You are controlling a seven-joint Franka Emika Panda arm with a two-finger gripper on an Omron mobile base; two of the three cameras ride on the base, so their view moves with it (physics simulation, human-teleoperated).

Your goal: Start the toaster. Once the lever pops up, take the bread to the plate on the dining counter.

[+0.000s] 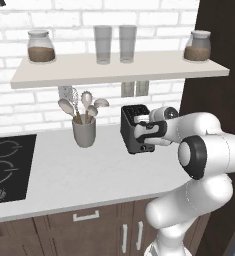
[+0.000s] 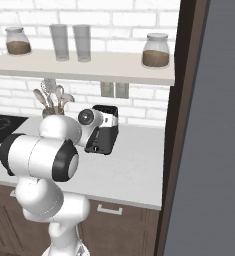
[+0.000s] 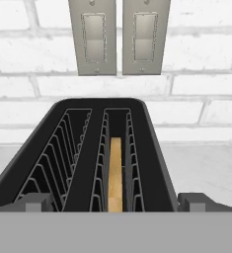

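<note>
Standing on the white worktop [image 1: 79, 170] by brick wall [image 1: 19, 100], toaster [image 1: 134, 131] under released gripper [image 3: 115, 201].

You see the white table [image 1: 104, 175] running below the brick wall. On it, from left to right: the black cooktop [image 1: 6, 167] set into its surface, a grey utensil holder [image 1: 84, 132] with spoons, and the black toaster [image 1: 134, 127] near the wall. Above, the shelf [image 1: 139, 70] carries two lidded jars [image 1: 41, 46] at its ends and two glasses [image 1: 103, 44] between them.
</note>
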